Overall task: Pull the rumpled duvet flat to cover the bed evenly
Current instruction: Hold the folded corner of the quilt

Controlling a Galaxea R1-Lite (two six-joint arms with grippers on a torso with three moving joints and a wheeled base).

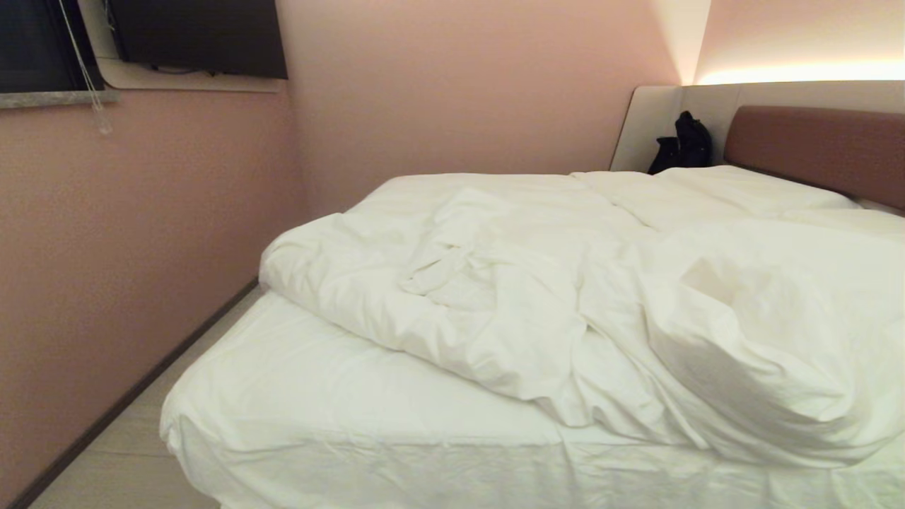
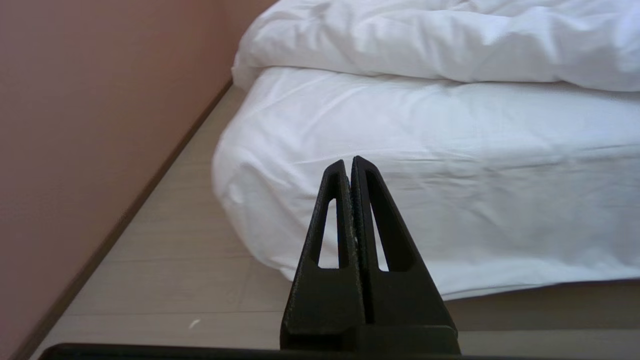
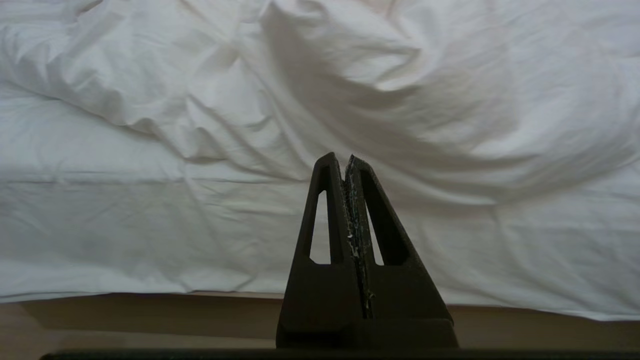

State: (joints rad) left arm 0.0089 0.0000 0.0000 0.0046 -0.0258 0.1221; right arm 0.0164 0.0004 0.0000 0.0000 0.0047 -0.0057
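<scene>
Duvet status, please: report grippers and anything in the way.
Left gripper and right gripper shut, empty, short of the bed. Duvet bunched across the middle and foot end, near-left sheet bare. Nothing in the way.

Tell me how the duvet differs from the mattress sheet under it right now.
The duvet is puffy and heaped in deep folds; the mattress sheet lies thin and nearly flat.
The duvet is bunched across the middle and foot end; the mattress sheet is left bare along the near side of the bed, mostly at the left.
The duvet rests on top; the sheet wraps down over the mattress edge.
Both are plain white.
</scene>
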